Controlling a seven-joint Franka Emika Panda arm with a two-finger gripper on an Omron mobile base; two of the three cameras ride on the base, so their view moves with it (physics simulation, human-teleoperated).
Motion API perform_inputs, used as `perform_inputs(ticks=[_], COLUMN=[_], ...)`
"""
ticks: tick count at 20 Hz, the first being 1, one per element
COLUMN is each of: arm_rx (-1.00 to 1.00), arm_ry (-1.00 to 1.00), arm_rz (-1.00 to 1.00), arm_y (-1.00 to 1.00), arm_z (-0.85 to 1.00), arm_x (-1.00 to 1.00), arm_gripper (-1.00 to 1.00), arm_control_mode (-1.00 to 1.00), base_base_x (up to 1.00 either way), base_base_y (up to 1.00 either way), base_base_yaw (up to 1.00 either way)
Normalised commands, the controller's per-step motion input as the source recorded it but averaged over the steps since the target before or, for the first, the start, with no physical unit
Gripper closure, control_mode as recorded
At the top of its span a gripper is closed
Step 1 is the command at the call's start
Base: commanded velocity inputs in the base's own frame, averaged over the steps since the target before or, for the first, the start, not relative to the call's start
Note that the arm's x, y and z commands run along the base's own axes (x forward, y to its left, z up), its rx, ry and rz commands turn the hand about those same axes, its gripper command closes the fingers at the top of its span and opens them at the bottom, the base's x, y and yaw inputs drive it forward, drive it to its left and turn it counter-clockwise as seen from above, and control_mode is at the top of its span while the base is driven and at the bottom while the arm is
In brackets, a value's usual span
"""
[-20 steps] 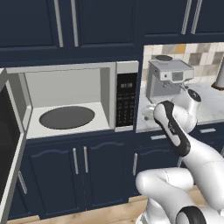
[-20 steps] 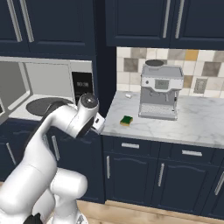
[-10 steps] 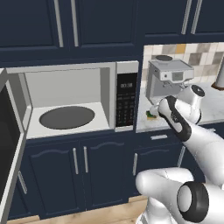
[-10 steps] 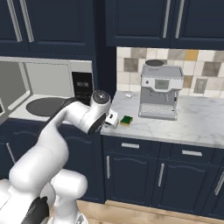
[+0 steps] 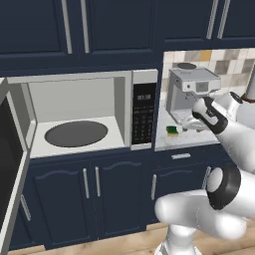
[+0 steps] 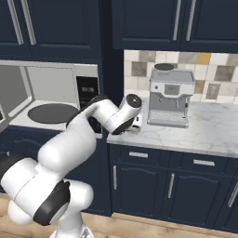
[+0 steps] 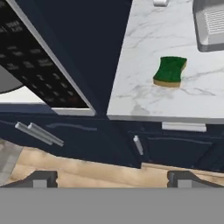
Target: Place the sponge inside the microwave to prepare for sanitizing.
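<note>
Claw (image 7: 111, 177) wide open, nothing between the tips, holding nothing; both dark fingertips (image 7: 41, 178) sit far apart at the bottom of the hand view, above the wood floor (image 7: 87, 168) and the navy lower cabinet fronts (image 7: 78, 131). From the left base camera the claw (image 5: 191, 123) is at the front of the espresso machine (image 5: 187, 92), over the marble counter (image 5: 164, 142); from the right base camera the wrist blocks it, so the tips are not readable there. Sponge (image 7: 170, 71) lies flat on the counter (image 7: 144, 65), green scouring face up, yellow body showing along its lower edge, apart from the claw and untouched. In the left base view the sponge (image 5: 172, 131) sits just left of the espresso machine's drip tray, near the counter's left end, close to the microwave keypad panel (image 5: 144, 115). Microwave (image 5: 79, 89) is open: door (image 5: 11, 174) swung out to the left, light grey cavity exposed, dark round turntable (image 5: 75, 133) bare. Right base view shows the same microwave (image 6: 51, 86) with its turntable (image 6: 52, 113), and the espresso machine (image 6: 169, 97) on the counter (image 6: 209, 135) under the tiled backsplash (image 6: 218, 69). Sponge is outside the microwave, on the counter to its right.
</note>
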Motion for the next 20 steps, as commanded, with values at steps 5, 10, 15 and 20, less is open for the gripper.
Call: perform_inputs(ticks=[5,10,15,20], arm_rx=[-0.08,-0.11,-0.15,-0.19], arm_ry=[0.05,0.08,0.05,0.01], arm_rz=[0.13,0.13,0.14,0.04], arm_y=[-0.10,-0.14,-0.12,0.00], arm_z=[-0.06,-0.13,-0.29,-0.37], arm_x=[0.59,0.54,0.34,0.29], arm_gripper=[-1.00,-1.00,-1.00,-1.00], arm_control_mode=[-1.00,-1.00,-1.00,-1.00], base_base_x=[0.00,0.00,0.00,0.00], base_base_y=[0.00,0.00,0.00,0.00], base_base_yaw=[0.00,0.00,0.00,0.00])
